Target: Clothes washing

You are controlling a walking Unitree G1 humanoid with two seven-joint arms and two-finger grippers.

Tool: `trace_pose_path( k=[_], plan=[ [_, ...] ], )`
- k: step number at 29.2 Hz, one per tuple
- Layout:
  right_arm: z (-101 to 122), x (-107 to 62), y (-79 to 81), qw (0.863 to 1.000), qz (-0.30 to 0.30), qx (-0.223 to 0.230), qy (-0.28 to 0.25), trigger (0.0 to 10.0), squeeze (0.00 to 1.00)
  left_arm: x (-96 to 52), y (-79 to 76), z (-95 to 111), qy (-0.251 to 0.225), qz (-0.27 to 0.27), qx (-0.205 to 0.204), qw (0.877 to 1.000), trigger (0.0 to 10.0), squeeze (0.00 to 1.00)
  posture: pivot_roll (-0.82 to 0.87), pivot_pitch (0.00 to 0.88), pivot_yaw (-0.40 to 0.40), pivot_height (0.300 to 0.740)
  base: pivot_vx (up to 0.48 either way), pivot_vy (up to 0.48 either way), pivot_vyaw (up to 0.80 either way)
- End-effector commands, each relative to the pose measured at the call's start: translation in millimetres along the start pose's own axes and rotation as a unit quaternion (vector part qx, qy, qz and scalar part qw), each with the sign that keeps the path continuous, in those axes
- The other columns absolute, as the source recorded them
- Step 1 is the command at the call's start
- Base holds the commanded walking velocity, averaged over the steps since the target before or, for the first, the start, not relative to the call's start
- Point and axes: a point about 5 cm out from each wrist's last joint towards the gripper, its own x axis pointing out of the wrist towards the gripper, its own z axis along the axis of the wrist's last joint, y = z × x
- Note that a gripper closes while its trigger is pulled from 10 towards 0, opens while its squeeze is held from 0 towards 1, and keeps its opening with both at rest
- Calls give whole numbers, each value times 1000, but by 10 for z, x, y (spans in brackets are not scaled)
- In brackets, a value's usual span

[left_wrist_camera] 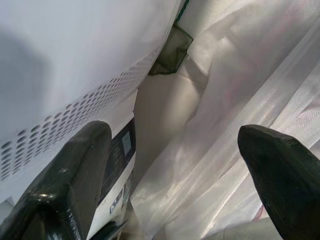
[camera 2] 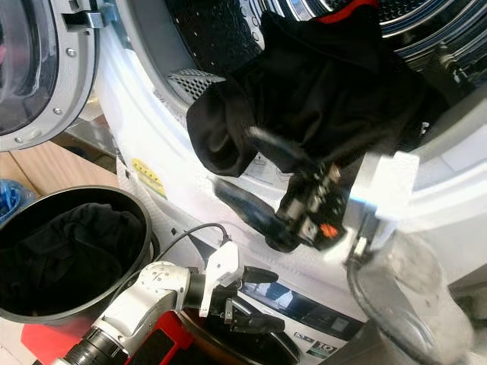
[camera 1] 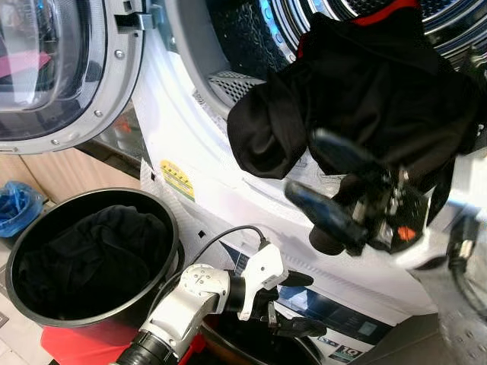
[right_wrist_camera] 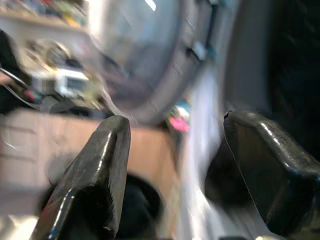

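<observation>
A black garment (camera 1: 358, 91) hangs half out over the lip of the washing machine drum (camera 1: 243, 46), not yet fully loaded. The right gripper (camera 1: 331, 179) sits just below it, fingers spread wide and empty. The left gripper (camera 1: 297, 304) hangs low by the lower machine front, also spread and empty. More dark clothes lie in the black tub (camera 1: 144, 201). Judged step: loading; next, push the garment inside

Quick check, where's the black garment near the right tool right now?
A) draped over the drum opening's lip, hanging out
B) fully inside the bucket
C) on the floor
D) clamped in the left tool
A: the black garment hangs out over the rim of the washer drum, with the open right tool just below it; other dark clothes lie in the black bucket.
</observation>
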Motion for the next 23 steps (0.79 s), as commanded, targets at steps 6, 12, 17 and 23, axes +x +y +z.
trace_pose_path(
  k=[6, 12, 17, 23],
  plan=[
    [4, -216, -148, 994, -93, -29, 48, 10000, 0, 30, -41, 0, 1, -13, -1, 1000, 10000, 0, -50, 165, -82, 740, 0, 0, 0],
    [140, -359, -138, 994, -107, -7, -8, 10000, 0, 23, -49, -1, 1, -14, -2, 1000, 10000, 0, -45, 168, -83, 740, 0, 0, 0],
    [400, -429, 166, 993, -17, 37, -115, 10000, 0, 16, -60, 11, -4, -19, -7, 1000, 10000, 0, -45, 169, -85, 740, 0, 0, 0],
    [227, -544, 323, 998, 14, 57, -24, 10000, 0, 31, -74, 2, -3, -24, -7, 1000, 10000, 0, -53, 165, -83, 740, 0, 0, 0]
  ],
)
